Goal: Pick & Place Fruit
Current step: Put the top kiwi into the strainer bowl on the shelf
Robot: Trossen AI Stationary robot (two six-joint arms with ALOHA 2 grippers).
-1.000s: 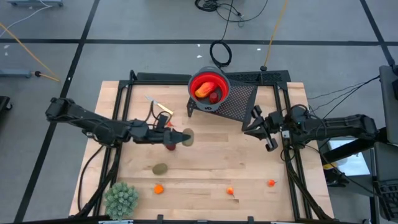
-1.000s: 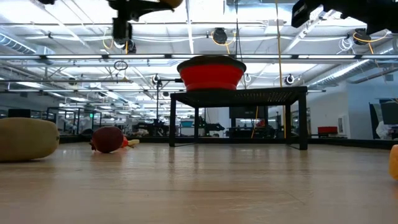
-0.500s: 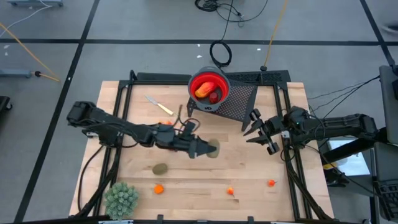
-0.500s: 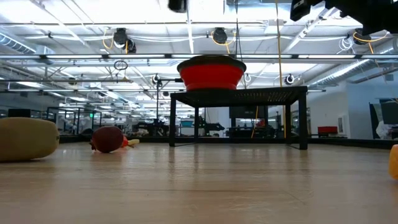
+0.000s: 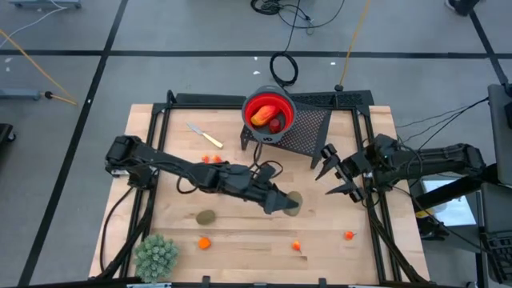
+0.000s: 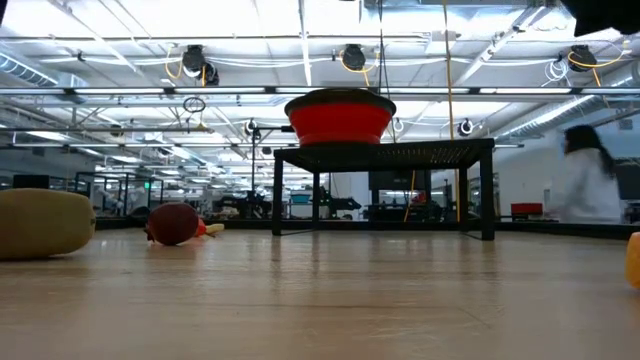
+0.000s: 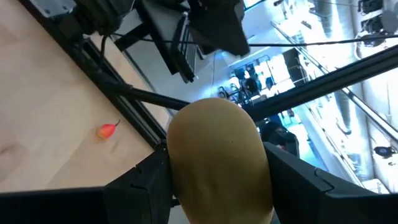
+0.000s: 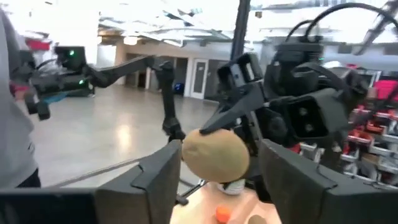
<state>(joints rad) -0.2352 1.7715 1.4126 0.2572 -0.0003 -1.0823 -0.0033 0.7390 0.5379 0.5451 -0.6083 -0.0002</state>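
My left gripper (image 5: 282,203) reaches out over the table's middle, shut on a brown kiwi-like fruit (image 5: 293,202), which fills the left wrist view (image 7: 217,155). My right gripper (image 5: 330,171) hangs open a short way to the right of it and faces it; its wrist view shows the kiwi (image 8: 214,154) ahead of the fingers. A second kiwi (image 5: 206,217) lies on the table. A red bowl (image 5: 268,112) holding fruits stands on a black mesh stand (image 5: 308,132). Dark red fruits (image 5: 210,159) and tiny orange pieces (image 5: 205,242) lie on the wood. My left gripper pinches the kiwi's two sides (image 7: 177,168) between its two fingers (image 7: 146,183). The fingers come about level from the table's left side. The kiwi's far end (image 7: 214,115) sticks out beyond the fingertips, and the fruit is lifted clear of the table.
A knife with a yellow handle (image 5: 204,134) lies at the far left, and a pale green spiky plant ball (image 5: 156,256) sits at the near left corner. More orange pieces (image 5: 296,246) (image 5: 349,235) lie near the front edge. A person (image 6: 590,185) shows in the room behind.
My left gripper has carried the kiwi toward the table's right edge and a little toward the near edge, stretching the arm out, with the fruit held clear throughout. My right gripper has opened and tipped slightly upward, staying near its place.
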